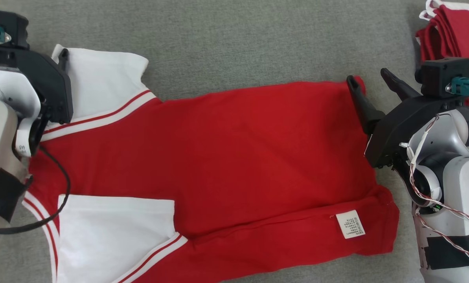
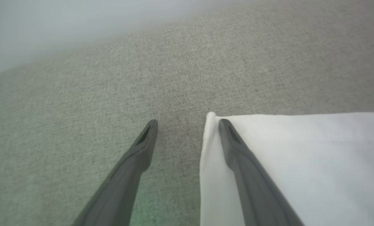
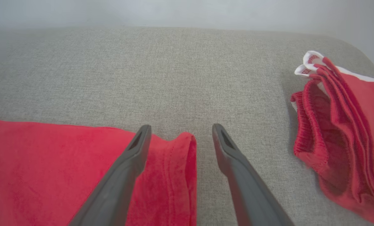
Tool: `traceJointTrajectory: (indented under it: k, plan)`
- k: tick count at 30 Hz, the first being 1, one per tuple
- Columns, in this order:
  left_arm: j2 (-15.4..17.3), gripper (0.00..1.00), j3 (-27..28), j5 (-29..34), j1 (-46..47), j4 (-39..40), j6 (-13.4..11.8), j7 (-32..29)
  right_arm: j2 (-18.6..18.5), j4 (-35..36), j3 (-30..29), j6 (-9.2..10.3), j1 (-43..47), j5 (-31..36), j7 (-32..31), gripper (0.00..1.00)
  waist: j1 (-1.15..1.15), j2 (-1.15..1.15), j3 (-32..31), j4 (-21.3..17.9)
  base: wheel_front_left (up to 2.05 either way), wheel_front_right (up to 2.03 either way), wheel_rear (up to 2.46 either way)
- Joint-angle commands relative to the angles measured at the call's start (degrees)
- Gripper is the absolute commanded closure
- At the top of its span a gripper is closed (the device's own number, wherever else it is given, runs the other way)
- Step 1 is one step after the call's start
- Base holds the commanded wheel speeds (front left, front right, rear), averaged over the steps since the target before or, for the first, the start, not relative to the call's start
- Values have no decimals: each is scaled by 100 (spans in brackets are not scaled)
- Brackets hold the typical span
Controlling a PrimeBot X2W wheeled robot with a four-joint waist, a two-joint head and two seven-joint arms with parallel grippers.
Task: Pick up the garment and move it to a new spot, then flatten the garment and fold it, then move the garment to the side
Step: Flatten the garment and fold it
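The garment (image 1: pixel 218 149), a red jersey with white sleeves and striped trim, lies spread on the grey cloth surface (image 1: pixel 238 39), sleeves to the left and hem to the right. A small white label (image 1: pixel 350 224) shows near its lower right hem. My left gripper (image 2: pixel 188 122) is open at the far sleeve's corner, one finger over the white sleeve (image 2: pixel 299 157) and the other over bare cloth. My right gripper (image 1: pixel 367 75) is open and straddles the far hem corner (image 3: pixel 187 147), its left finger over the red fabric and its right finger over the surface. Neither holds anything.
A pile of red garments with white trim (image 1: pixel 454 31) lies at the far right, close beside my right gripper, and shows in the right wrist view (image 3: pixel 340 125). The grey surface's rounded far edge (image 3: pixel 346 40) is behind it.
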State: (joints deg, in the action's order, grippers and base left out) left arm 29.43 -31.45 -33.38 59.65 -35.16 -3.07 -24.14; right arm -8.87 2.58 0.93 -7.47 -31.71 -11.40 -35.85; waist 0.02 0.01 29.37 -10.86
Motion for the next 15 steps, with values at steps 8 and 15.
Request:
traceJointTrajectory:
  k: [8, 15]
  plan:
    - [-21, 51, -190, -93, -36, -159, 146, -588, 34, -18, 26, -1, -61, 10, -47, 0, -2, -1, 14, -54, 0, 0, 0]
    - [87, 100, -230, -156, -109, -39, 124, -831, -7, -36, 110, -1, -111, -2, -145, 0, -2, -1, 15, -71, 0, 0, 0]
